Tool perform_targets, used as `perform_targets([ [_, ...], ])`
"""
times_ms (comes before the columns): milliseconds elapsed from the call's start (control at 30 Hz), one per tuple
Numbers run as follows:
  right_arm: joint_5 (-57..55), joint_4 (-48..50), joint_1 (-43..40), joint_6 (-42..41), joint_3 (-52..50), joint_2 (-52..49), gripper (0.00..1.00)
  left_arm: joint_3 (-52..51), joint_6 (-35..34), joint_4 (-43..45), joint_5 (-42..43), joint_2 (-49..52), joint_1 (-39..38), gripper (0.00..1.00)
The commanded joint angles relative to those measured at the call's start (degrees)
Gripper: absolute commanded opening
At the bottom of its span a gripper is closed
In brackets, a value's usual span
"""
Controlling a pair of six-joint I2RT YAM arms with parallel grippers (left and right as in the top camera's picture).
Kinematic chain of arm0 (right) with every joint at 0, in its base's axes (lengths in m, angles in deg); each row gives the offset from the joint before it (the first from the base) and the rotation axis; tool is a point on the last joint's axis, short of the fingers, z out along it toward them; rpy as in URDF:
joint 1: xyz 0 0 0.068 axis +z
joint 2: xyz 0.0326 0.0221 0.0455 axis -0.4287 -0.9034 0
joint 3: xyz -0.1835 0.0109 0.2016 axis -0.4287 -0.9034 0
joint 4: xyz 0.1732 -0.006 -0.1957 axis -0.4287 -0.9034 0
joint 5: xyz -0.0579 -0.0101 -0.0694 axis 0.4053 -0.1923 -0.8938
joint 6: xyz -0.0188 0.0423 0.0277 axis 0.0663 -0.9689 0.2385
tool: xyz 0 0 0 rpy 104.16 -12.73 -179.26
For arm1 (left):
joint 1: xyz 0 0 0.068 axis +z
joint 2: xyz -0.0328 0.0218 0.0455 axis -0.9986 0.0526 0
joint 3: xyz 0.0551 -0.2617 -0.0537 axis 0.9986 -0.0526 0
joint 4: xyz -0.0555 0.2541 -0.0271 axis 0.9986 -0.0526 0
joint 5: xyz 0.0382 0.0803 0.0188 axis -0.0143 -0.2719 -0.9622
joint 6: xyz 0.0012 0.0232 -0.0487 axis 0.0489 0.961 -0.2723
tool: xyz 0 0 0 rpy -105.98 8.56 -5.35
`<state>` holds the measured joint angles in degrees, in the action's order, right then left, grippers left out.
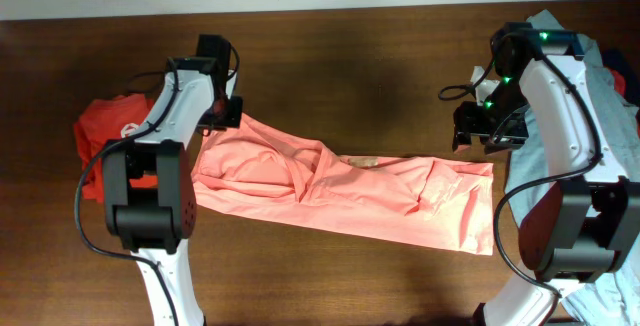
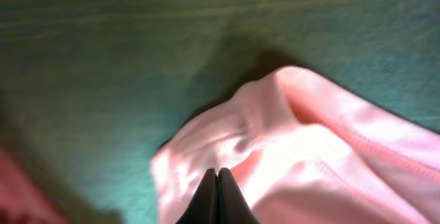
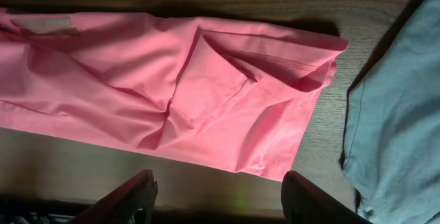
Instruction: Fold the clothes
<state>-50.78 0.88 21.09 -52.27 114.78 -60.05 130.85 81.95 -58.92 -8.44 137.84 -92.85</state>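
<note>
The salmon-pink top (image 1: 330, 186) lies stretched in a long band across the wooden table, wrinkled in the middle. My left gripper (image 1: 222, 116) is at the top's far left corner. In the left wrist view its fingers (image 2: 218, 172) are pressed together on a raised fold of the pink fabric (image 2: 309, 148). My right gripper (image 1: 478, 134) hovers just beyond the top's far right corner. In the right wrist view its jaws (image 3: 216, 179) are wide open and empty, over bare table beside the top's right end (image 3: 172, 80).
A darker red shirt (image 1: 105, 126) lies bunched at the left, behind my left arm, and shows blurred in the left wrist view (image 2: 14, 189). A pale grey-blue garment (image 1: 610, 86) lies at the right edge, close to the pink top's end (image 3: 405, 114).
</note>
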Motion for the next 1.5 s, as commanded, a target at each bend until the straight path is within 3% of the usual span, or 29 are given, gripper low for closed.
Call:
perform_targets([
  [0, -0.3, 0.0, 0.2, 0.1, 0.4, 0.4, 0.63, 4.6, -1.7, -2.0, -3.2, -1.6, 1.1, 0.01],
  [100, -0.2, 0.0, 0.2, 0.1, 0.4, 0.4, 0.63, 5.4, -1.7, -2.1, 0.7, -2.8, 1.4, 0.02],
  [133, -0.2, 0.0, 0.2, 0.1, 0.4, 0.4, 0.63, 5.4, -1.7, -1.9, 3.5, -2.8, 1.4, 0.07],
  [167, -0.2, 0.0, 0.2, 0.1, 0.4, 0.4, 0.64, 5.4, -1.7, -1.7, 5.7, -2.7, 1.4, 0.24],
  [233, -0.2, -0.1, 0.2, 0.1, 0.4, 0.4, 0.63, 5.0, -1.7, -1.0, 8.0, -2.0, 1.4, 0.42],
  [300, -0.2, -0.1, 0.2, 0.1, 0.4, 0.4, 0.63, 5.0, -1.7, -0.8, 9.3, -1.1, 1.4, 0.47],
  [767, -0.2, -0.1, 0.2, 0.1, 0.4, 0.4, 0.63, 5.0, -1.7, 3.2, 9.2, 5.2, 0.8, 0.45],
  [800, -0.2, -0.1, 0.2, 0.1, 0.4, 0.4, 0.63, 5.0, -1.7, 3.3, 9.2, 5.2, 0.8, 0.41],
  [933, -0.2, -0.2, 0.2, 0.1, 0.4, 0.4, 0.63, 5.1, -1.7, 3.0, 9.2, 5.1, 0.8, 0.05],
  [1000, -0.2, -0.3, 0.2, 0.1, 0.4, 0.4, 0.63, 5.6, -1.7, 1.6, 9.2, 4.9, 0.8, 0.01],
  [1467, -0.2, -0.3, 0.2, 0.1, 0.4, 0.4, 0.63, 13.1, -5.2, -16.9, 2.1, -1.0, 4.4, 0.05],
])
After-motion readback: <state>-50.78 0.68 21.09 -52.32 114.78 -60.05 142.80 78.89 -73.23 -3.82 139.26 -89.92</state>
